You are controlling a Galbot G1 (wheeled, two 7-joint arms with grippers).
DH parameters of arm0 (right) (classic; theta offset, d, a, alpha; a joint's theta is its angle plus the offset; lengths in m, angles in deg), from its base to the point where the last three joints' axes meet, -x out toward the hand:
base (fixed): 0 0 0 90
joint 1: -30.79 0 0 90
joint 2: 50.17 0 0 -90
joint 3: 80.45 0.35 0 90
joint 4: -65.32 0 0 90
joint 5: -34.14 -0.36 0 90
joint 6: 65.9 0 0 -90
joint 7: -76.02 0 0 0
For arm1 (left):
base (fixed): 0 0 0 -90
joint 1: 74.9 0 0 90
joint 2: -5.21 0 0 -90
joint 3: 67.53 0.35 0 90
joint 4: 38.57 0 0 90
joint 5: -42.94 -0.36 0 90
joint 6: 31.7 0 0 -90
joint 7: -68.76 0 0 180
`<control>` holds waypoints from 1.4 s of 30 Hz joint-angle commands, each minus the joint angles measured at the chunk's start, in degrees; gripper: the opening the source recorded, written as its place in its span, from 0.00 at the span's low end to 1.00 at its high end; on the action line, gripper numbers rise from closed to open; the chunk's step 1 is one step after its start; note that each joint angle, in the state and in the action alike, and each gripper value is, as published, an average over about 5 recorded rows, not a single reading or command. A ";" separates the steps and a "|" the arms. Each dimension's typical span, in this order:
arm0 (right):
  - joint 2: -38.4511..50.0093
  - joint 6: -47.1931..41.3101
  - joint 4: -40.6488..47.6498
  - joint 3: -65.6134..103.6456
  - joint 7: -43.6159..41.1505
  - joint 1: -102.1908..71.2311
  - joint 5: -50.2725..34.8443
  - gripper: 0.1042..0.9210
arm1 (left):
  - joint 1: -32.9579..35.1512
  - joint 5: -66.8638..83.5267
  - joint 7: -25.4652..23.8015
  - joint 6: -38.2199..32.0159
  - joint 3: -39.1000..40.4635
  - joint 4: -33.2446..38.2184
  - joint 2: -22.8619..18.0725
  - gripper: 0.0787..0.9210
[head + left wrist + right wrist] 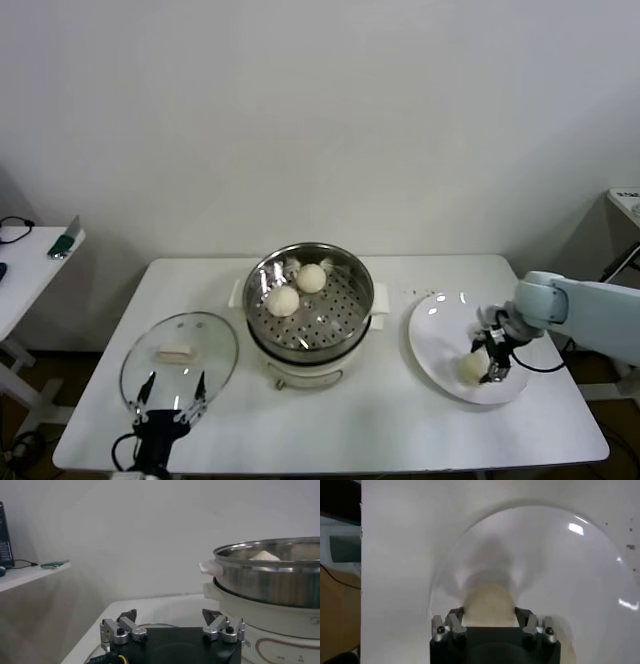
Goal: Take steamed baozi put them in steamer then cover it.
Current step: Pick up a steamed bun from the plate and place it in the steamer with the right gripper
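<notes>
The steamer (308,315) stands mid-table with two baozi (283,300) (312,278) on its perforated tray. It also shows in the left wrist view (270,580), where one bun's top (265,556) peeks over the rim. Another baozi (468,368) lies on the white plate (440,325) at the right. My right gripper (485,362) is down on the plate, and its fingers press both sides of this bun (490,605). The glass cover (205,345) lies flat at the front left. My left gripper (175,390) is open and empty at the cover's near edge.
Small crumbs (430,295) lie on the table between steamer and plate. A low side table (30,250) with a dark device stands to the far left. Another surface (628,200) shows at the right edge. The plate (560,570) fills much of the right wrist view.
</notes>
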State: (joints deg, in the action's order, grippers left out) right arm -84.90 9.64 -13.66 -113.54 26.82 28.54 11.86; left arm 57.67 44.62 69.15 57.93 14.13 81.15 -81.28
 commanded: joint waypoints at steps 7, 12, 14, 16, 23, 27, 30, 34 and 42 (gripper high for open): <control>-11.30 16.69 -1.84 -8.76 -12.01 30.13 0.73 0.71 | 0.48 -0.10 0.09 -0.41 -0.02 0.43 -0.24 0.88; -18.27 23.00 -8.05 -1.84 -13.89 38.21 2.39 0.71 | 0.27 -0.40 0.06 -0.29 0.09 0.58 -0.60 0.88; -20.64 23.87 -11.86 1.50 -13.72 38.80 3.47 0.71 | 0.28 -0.53 0.04 -0.27 0.14 0.65 -0.74 0.88; -22.94 23.92 -15.87 3.87 -13.01 38.08 4.69 0.71 | 0.36 -0.63 0.04 -0.30 0.12 0.74 -0.77 0.88; -29.83 22.27 -24.40 6.74 -8.93 27.91 16.19 0.71 | 0.55 -0.65 0.09 -0.47 -0.22 0.96 -0.75 0.88; -32.92 21.12 -22.93 6.80 -6.42 22.13 21.71 0.71 | 0.61 -0.75 0.08 -0.45 -0.29 1.00 -0.76 0.88; -35.04 20.63 -20.63 6.88 -4.20 18.15 26.48 0.71 | 0.54 -0.78 0.08 -0.41 -0.41 0.93 -0.82 0.88; -37.38 20.65 -16.32 7.58 -2.78 13.12 31.34 0.71 | 0.52 -0.74 0.07 -0.32 -0.60 0.83 -0.89 0.88; -39.76 20.66 -12.12 7.59 -2.70 8.05 33.14 0.71 | 0.48 -0.55 0.08 -0.23 -0.90 0.42 -0.92 0.88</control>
State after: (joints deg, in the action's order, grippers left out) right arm -120.61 29.90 -28.14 -106.98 22.56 42.82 38.89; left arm 58.15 43.99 69.24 57.66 13.24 81.66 -82.16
